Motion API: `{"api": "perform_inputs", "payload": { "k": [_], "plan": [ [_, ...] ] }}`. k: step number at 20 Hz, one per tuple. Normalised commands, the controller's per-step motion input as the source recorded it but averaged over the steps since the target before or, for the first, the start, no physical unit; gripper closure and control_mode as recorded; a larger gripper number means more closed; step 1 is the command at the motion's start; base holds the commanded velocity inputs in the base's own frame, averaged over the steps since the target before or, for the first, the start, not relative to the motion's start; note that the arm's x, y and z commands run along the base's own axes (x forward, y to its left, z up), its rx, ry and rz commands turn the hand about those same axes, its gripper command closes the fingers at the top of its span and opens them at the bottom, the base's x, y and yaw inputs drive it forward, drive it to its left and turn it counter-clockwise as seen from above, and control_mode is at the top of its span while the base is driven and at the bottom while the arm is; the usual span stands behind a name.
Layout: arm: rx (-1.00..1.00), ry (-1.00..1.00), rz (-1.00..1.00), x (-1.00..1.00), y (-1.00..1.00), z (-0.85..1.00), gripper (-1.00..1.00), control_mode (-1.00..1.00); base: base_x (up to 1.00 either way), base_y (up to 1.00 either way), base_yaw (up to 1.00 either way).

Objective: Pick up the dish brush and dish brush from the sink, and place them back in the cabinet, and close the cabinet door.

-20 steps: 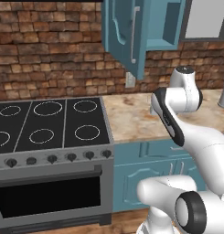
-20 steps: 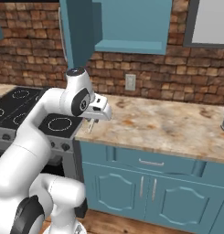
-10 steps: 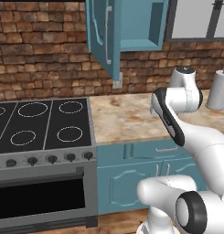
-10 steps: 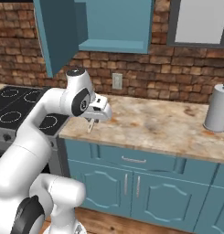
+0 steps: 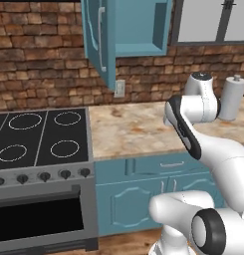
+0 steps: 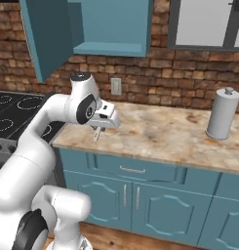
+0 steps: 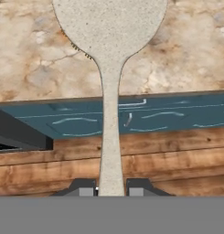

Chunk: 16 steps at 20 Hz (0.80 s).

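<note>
My gripper (image 7: pixel 111 189) is shut on a dish brush (image 7: pixel 110 91), a pale speckled grey handle that widens into a round head. In the right base view the gripper (image 6: pixel 98 130) hangs over the counter's front edge, with the brush (image 6: pixel 96 135) sticking down from it. The teal cabinet (image 6: pixel 116 24) is up on the wall with its door (image 6: pixel 48 39) swung open to the left. From the left base view the cabinet door (image 5: pixel 98 42) stands edge-on, its silver bar handle (image 5: pixel 100 37) facing me. The sink is out of view, and so is a second brush.
A beige stone counter (image 6: pixel 160 132) runs over low teal cupboards (image 6: pixel 135 195). The black stovetop (image 5: pixel 39 134) lies to the left. A grey paper towel roll (image 6: pixel 219 114) stands at the right under a window (image 6: pixel 209 22). A wall outlet (image 6: pixel 115 86) sits below the cabinet.
The whole picture has slid to the left, so the base has driven right along the counter. The towel roll and window have come further into view. The gripper holds the brush as before.
</note>
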Motion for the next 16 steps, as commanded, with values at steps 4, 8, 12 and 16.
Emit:
{"api": "perform_inputs", "payload": {
  "k": [4,8,12,16],
  "plan": [
    [0.00,0.00,0.00,0.00,0.00,0.00,1.00,1.00,0.41,-0.21,-0.10],
    [0.00,0.00,0.00,0.00,0.00,0.00,1.00,1.00,0.44,-0.13,-0.13],
    [0.00,0.00,0.00,0.00,0.00,0.00,1.00,1.00,0.46,-0.18,-0.11],
    [0.00,0.00,0.00,0.00,0.00,0.00,1.00,1.00,0.42,-0.18,-0.07]
  ]
}}
